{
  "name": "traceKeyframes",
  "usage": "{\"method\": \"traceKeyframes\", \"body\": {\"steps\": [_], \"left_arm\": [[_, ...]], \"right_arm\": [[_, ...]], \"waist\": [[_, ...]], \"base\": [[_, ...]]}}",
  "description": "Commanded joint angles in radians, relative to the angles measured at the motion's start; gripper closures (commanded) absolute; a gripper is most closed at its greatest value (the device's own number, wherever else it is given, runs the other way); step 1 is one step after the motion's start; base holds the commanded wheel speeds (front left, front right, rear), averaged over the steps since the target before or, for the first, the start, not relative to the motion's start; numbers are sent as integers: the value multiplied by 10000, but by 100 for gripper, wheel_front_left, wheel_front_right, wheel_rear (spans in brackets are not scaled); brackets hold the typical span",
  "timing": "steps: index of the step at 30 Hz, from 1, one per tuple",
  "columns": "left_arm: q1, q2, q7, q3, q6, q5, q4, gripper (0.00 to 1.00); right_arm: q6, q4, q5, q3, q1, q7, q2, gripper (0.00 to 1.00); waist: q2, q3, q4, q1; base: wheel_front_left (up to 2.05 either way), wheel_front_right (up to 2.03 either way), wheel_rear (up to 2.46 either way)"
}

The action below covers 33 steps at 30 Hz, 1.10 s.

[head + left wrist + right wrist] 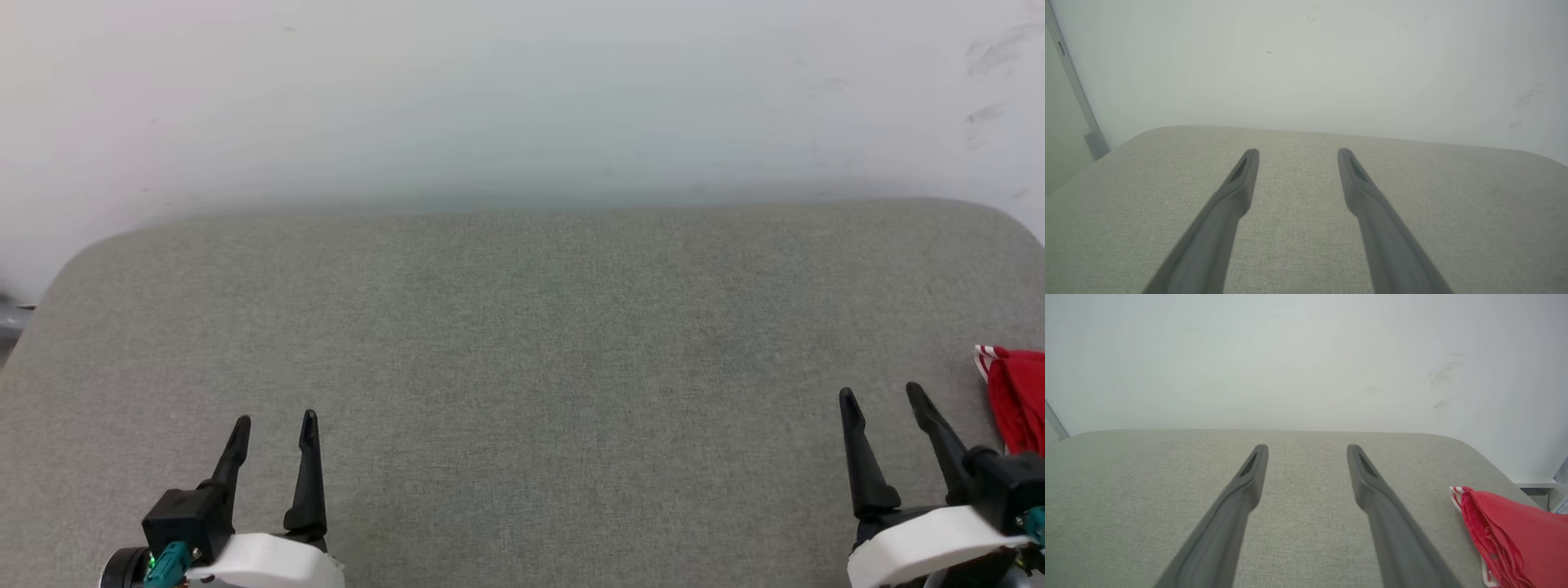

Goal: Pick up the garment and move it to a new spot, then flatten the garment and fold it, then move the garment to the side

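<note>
Head view: the garment [1016, 400] lies bunched at the right edge of the frame, just beside the spread right pincer [880, 390] and well apart from the spread left pincer [276, 418].

Left wrist view: the left pincer [1298, 151] is empty over the grey fabric surface [1453, 196].

Right wrist view: the garment [1515, 526] lies at the lower right, its folds running away from the right pincer [1307, 447]. The right arm looks nearer.

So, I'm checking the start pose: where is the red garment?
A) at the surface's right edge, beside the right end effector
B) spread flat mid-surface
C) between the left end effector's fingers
A: the garment lies bunched at the right edge of the grey surface, just right of the open right end effector, not in its grip.
</note>
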Motion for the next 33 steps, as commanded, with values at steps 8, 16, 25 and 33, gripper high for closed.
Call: {"method": "traceKeyframes", "body": {"steps": [8, 16, 25, 33], "left_arm": [[569, 154, -68, 63, 32, 211, -79, 0], [817, 92, -77, -19, -11, 245, -104, 0], [783, 90, -80, -71, -95, 198, 31, 0], [662, 124, -81, -79, -167, 145, 172, 0]], "right_arm": [[-12, -1292, 46, 378, 954, 611, 134, 0], [-12, -1868, 124, 448, 1458, 880, 183, 0], [-12, -1934, 258, 391, 1492, 904, 193, 0], [-12, -1743, 330, 357, 1423, 801, 192, 0]], "waist": [[0, -467, 97, 1], [0, -611, 23, 1], [0, -626, 28, 1], [0, -624, 22, 1]], "base": [[0, 0, 0], [0, 0, 0], [0, 0, 0], [0, 0, 0]]}}
